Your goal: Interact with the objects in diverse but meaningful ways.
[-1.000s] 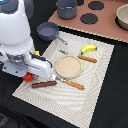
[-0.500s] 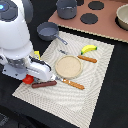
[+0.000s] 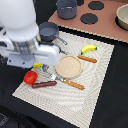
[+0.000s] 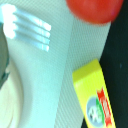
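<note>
yellow rectangular block [image 4: 95, 97] glossy, red stripe and round blue-white label, writing unreadable, on the mat [image 3: 95, 80] near bench's left edge beside red tomato [image 3: 30, 77], hand state: empty, open or closed cannot tell

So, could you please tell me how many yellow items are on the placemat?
2: the banana beyond the plate, and the yellow block beside the tomato, mostly hidden under the arm. Others may be hidden.

yellow block [image 3: 37, 65] mostly hidden, gripper above it
</note>
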